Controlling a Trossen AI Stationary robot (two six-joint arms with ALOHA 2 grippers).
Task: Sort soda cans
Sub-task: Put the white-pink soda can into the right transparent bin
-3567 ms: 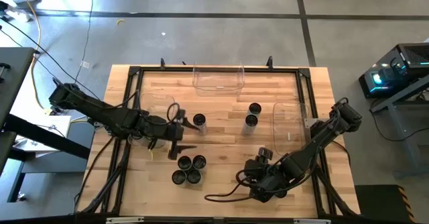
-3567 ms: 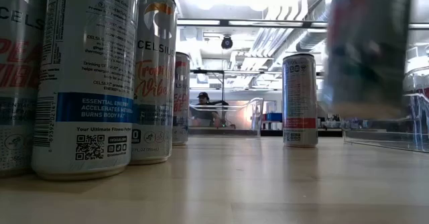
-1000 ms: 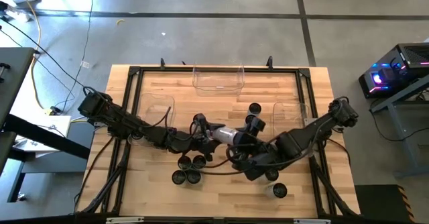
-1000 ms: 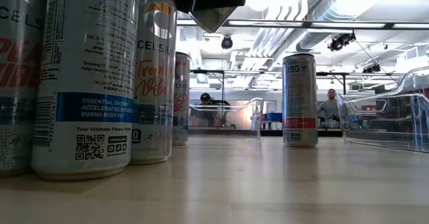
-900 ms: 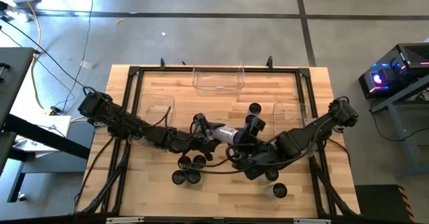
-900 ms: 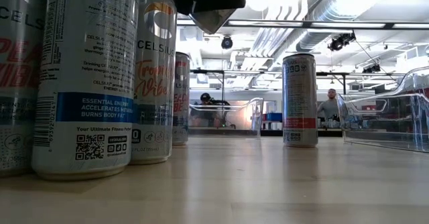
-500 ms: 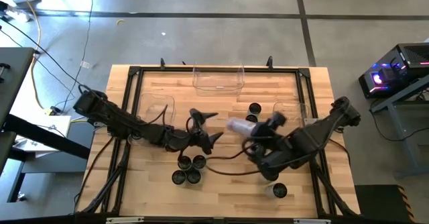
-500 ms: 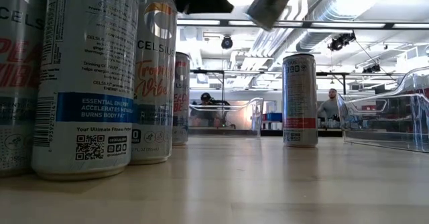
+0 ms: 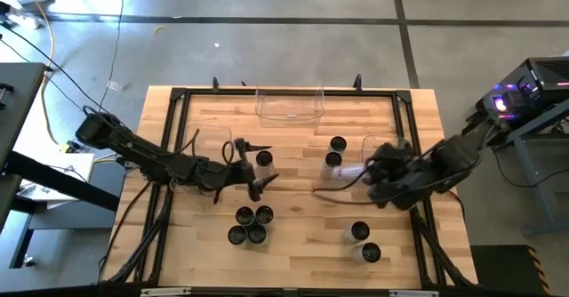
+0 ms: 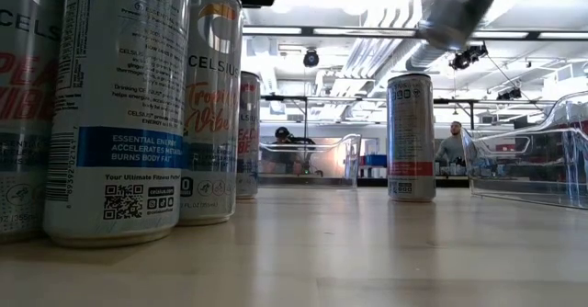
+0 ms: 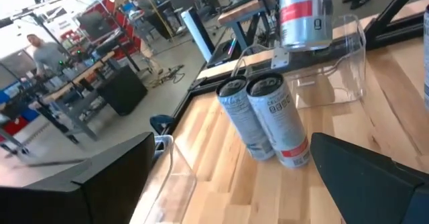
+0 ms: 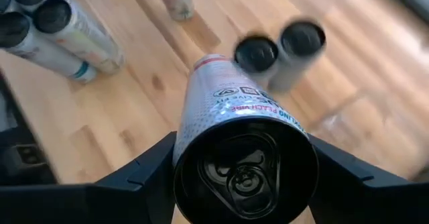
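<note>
The right gripper [image 9: 366, 174] clamps a can [image 9: 348, 172] sideways above the table, beside the right bin [image 9: 384, 143], its arm reaching in from the right edge. The left gripper [image 9: 256, 168] hangs spread wide beside an upright can [image 9: 264, 160].

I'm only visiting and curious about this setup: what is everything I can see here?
cans: ten, silvery with dark tops; four clustered, two mid-table, two near the front right, one by the left gripper, one held in the air
bins: three, clear; back edge, left, right
table: one, light wood
people: three; two in the room behind, one beyond the table's right side, only the legs showing
left gripper: black, open, mid-left
right gripper: black, shut on the raised can, beside the right bin
</note>
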